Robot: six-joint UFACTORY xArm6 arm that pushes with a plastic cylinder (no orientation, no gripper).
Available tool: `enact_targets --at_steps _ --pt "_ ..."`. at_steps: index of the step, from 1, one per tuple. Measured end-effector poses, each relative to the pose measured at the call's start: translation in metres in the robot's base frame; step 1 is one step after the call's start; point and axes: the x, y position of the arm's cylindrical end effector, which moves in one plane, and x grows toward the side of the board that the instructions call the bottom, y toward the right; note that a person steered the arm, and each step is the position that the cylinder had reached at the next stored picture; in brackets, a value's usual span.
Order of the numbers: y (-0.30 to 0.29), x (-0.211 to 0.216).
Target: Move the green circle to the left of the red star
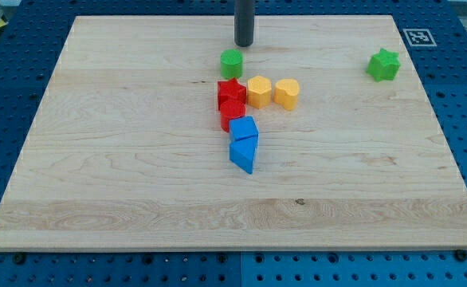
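Observation:
The green circle (232, 63) sits on the wooden board just above the red star (231, 93), close to its top edge. My tip (244, 44) stands just above and slightly right of the green circle, a small gap apart from it. A second red block (232, 113) lies directly below the red star, touching it.
A yellow hexagon (259, 92) touches the red star's right side, with a yellow heart (287, 93) beside it. Two blue blocks (244, 129) (244, 153) lie below the red ones. A green star (383, 64) sits at the view's upper right. The board's edge (26, 239) borders blue pegboard.

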Motion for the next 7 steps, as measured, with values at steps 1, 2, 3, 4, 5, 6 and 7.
enact_targets --at_steps 1,2,3,4,5,6,7 --pt "0.0 0.008" --pt "0.0 0.013" --pt "0.0 0.023" --pt "0.0 0.043" --pt "0.0 0.058" --pt "-0.006 0.06" --pt "-0.015 0.06"
